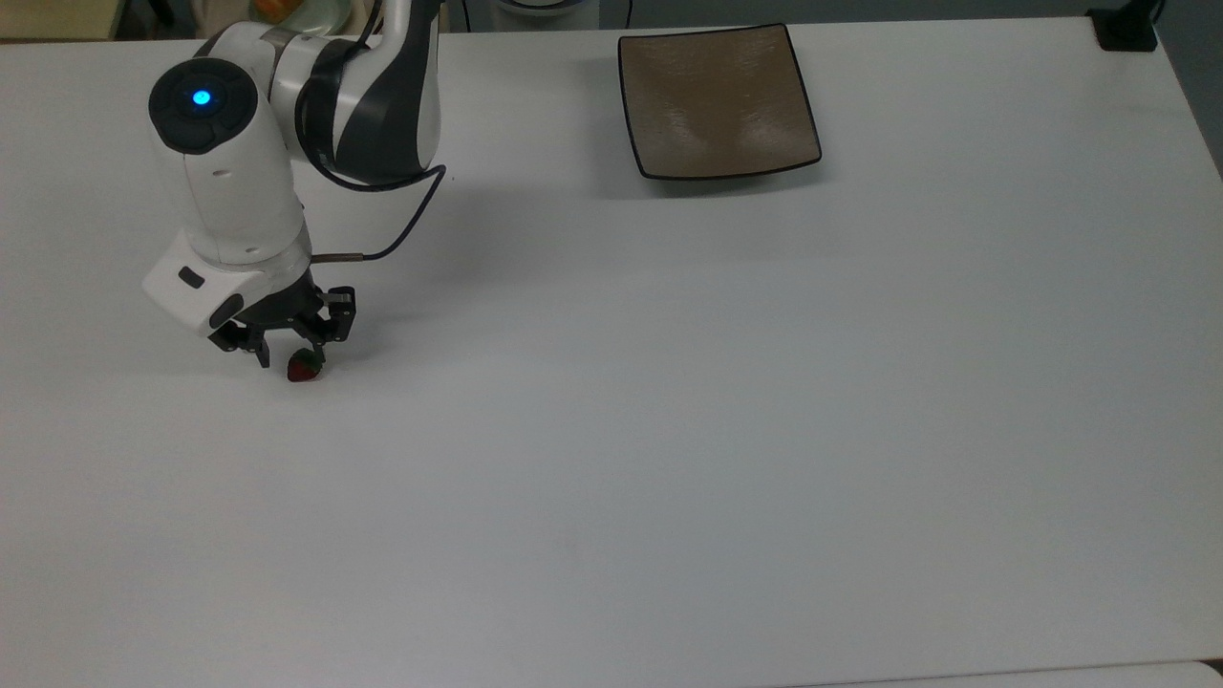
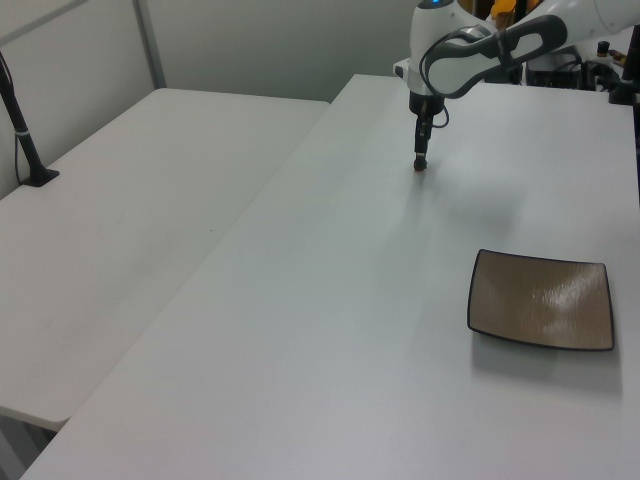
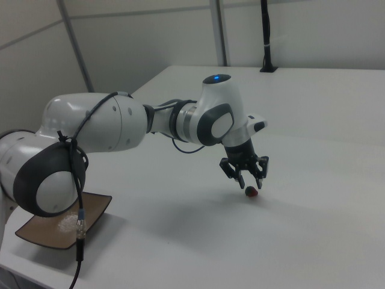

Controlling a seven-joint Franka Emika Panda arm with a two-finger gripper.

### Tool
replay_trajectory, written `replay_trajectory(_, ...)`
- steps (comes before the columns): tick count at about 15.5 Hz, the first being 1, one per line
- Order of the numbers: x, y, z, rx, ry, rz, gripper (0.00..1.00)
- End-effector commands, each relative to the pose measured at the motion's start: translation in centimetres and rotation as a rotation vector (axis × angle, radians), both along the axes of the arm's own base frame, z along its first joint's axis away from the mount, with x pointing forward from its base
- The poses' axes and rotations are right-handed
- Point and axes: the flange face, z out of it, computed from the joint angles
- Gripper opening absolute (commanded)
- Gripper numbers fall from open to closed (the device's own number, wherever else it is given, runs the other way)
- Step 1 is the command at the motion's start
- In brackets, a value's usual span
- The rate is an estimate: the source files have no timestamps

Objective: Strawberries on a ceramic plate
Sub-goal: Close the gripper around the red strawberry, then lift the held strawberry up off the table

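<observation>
Here the gripper (image 1: 290, 355) hangs spread over the strawberry (image 1: 305, 366), fingers either side for a pinch; it lies on the table (image 1: 669, 430), the plate (image 1: 717, 100) well off toward two o'clock.

Red strawberry (image 1: 305, 367) with dark green cap; glossy brown-taupe ceramic plate (image 1: 717, 100), thin black rim; black gripper (image 1: 289, 355); white table (image 1: 726, 430).

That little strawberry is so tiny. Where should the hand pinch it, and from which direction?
Probably across its red body, coming straight down from above. The strawberry lies low on the bare white table, leaving no room to reach it from the side. The hand is open and hangs just above it, a finger to either side, so closing on the widest part looks most secure.
</observation>
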Motion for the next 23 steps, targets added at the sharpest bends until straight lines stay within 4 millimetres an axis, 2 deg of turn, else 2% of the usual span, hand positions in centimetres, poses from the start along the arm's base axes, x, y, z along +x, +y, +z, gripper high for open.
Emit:
replay_trajectory(1, -0.4, 0.1, -1.0, -0.021, -0.023, 0.031, 0.53)
replay_trajectory(4, -0.4, 0.2, -1.7, -0.02, -0.013, 0.033, 0.53)
replay_trajectory(6, -0.4, 0.1, -2.1, -0.032, -0.006, 0.041, 0.42)
replay_trajectory(11, -0.4, 0.1, -2.1, -0.036, -0.004, 0.045, 0.03)
replay_trajectory(14, -0.5, 0.1, -1.7, -0.035, -0.003, 0.041, 0.0)
replay_trajectory(19, -1.3, 0.3, 2.0, -0.025, 0.021, 0.019, 0.0)
replay_trajectory(23, -3.0, 1.5, 7.7, -0.011, 0.052, 0.016, 0.0)
